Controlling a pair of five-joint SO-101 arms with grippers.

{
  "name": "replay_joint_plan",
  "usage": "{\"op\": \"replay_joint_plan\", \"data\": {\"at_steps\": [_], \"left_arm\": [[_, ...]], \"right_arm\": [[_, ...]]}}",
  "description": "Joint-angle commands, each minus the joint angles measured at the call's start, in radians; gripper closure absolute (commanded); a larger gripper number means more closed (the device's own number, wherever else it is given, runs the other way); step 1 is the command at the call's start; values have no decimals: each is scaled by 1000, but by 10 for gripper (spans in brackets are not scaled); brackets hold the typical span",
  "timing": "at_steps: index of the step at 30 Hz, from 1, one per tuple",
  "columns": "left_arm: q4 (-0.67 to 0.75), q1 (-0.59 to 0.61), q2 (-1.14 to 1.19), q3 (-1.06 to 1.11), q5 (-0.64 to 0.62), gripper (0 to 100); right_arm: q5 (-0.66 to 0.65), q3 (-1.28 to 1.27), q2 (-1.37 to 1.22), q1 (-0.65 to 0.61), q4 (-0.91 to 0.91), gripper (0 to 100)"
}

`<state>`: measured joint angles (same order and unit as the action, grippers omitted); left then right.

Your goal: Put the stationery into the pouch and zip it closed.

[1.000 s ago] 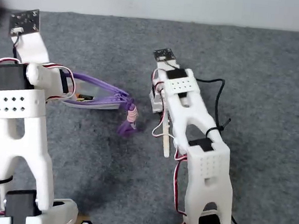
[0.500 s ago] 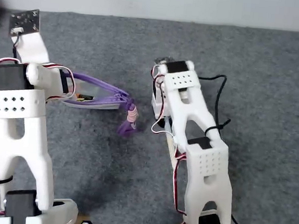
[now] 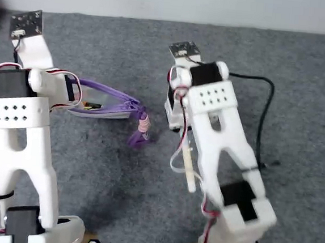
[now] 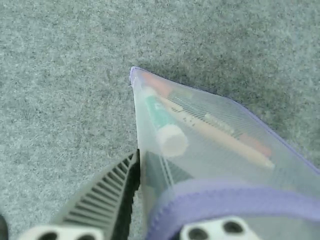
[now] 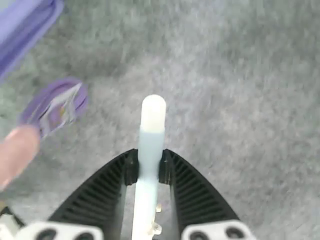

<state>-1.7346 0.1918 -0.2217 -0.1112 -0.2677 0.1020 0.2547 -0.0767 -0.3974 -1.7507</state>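
Since a moment ago, the right arm (image 3: 218, 138) has been swung and tipped over to its outer side, and the white pen (image 3: 188, 168) has been carried a little nearer that arm's base; the left arm (image 3: 19, 132) and the pouch (image 3: 104, 106) have been kept where they were. From above, the see-through pouch with the purple edge is seen held at one end by the left gripper (image 3: 73, 98). The pink and purple zip pull (image 3: 142, 130) is seen at the pouch's far end, between the pouch and the right gripper (image 3: 174, 108). The pen is seen sticking out back under the right arm, over the grey carpet (image 3: 302, 82). From the left wrist, the jaws are seen clamped on the pouch's edge, and a green stick (image 4: 164, 127) with a white cap and a long thin pencil (image 4: 220, 136) are seen already inside. From the right wrist, the black jaws are seen squeezed tight on the pen, with its round tip pointed out over the carpet; the zip pull is near, off to one side, not touching the pen. The pen is not yet in the pouch, and how wide the mouth is held cannot be told. It is judged that the pen could be poked into the pouch's side or caught on the zip pull if it is not lined up with the mouth, and the pouch could then be tugged out of the left jaws.
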Motion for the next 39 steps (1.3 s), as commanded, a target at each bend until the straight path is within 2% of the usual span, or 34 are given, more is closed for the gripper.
{"op": "replay_joint_plan", "data": {"at_steps": [1,10,14,28,35,39], "left_arm": [[5,-11,-51,-21,-14,987],[15,-12,-51,-27,-55,987],[26,-12,-51,-27,-55,987],[26,-12,-51,-27,-57,987],[26,-12,-51,-27,-57,987],[26,-11,-51,-27,-57,987]], "right_arm": [[87,-28,217,-64,-24,991],[273,-25,512,-288,240,991],[301,-29,585,-348,418,991],[233,-31,449,-341,1007,991],[132,-32,308,-312,1142,991],[100,-124,278,-295,1184,991]]}}
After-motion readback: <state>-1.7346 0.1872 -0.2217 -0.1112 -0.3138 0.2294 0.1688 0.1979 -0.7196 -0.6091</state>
